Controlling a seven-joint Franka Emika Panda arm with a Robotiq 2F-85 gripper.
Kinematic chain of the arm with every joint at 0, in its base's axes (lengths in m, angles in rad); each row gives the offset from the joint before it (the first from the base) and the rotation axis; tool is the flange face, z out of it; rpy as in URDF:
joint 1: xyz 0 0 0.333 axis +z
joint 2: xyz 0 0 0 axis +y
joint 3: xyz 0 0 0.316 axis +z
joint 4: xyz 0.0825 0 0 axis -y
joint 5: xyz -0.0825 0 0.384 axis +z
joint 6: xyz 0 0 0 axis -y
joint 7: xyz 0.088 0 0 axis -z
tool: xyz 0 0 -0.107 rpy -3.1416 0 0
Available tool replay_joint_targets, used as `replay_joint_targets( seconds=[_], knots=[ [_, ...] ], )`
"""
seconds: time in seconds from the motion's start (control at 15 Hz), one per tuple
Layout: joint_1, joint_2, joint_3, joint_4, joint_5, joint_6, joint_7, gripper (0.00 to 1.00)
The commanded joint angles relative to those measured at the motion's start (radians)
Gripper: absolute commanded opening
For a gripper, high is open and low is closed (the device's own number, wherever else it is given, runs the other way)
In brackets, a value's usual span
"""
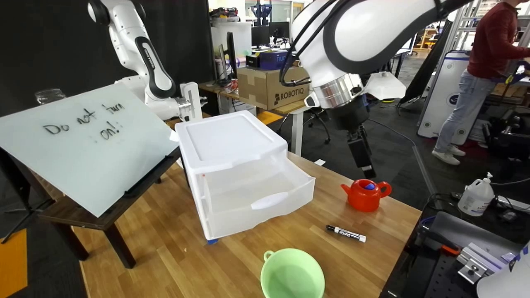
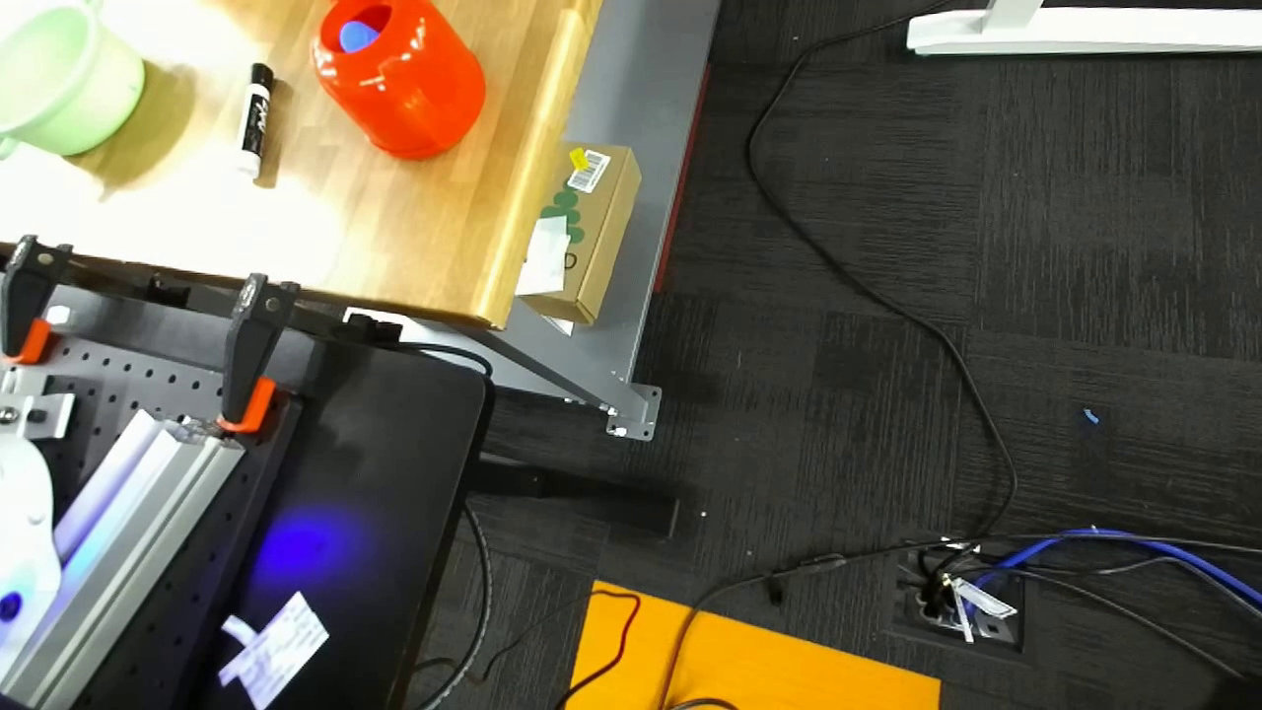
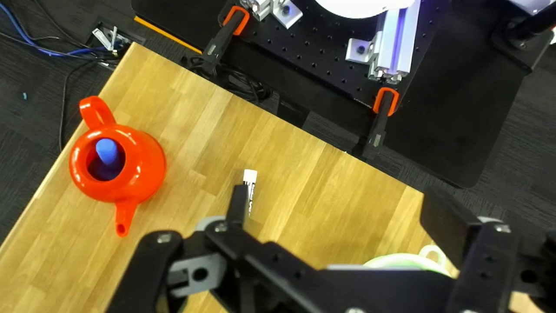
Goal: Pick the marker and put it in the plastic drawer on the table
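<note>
The marker (image 1: 346, 233), white with a black cap, lies flat on the wooden table (image 1: 232, 265); it shows in both exterior views. In the wrist view the marker (image 3: 249, 176) is partly hidden behind a finger (image 3: 238, 204). My gripper (image 1: 367, 169) hangs high above the table, in line with the teapot in an exterior view. Seen from the wrist, the gripper (image 3: 339, 203) is wide open with nothing between its fingers. The white plastic drawer (image 1: 232, 136) stands beyond the marker, its tray (image 1: 236, 217) pulled out and no thing visible inside.
A red teapot (image 1: 364, 198) with something blue inside stands near the marker. Closer to the camera is a green bowl (image 1: 292, 273) with a small handle. A slanted whiteboard (image 1: 83, 145) rests beside the drawer unit. Clamps (image 2: 258, 340) sit along the black cart (image 2: 375, 434) by the table edge.
</note>
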Motion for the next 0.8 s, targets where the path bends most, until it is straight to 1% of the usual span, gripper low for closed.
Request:
replay_joint_targets(
  seconds=[0.0, 0.4, 0.47, 0.73],
  knots=[
    [-0.002, 0.002, -0.002, 0.001, 0.0, -0.004, -0.001, 1.0],
    [-0.003, 0.002, -0.003, 0.001, 0.0, -0.006, -0.001, 1.0],
    [-0.003, 0.009, -0.006, 0.012, 0.001, 0.002, -0.02, 1.0],
    [0.016, 0.0, 0.005, 0.061, -0.033, 0.155, -0.134, 1.0]
  ],
)
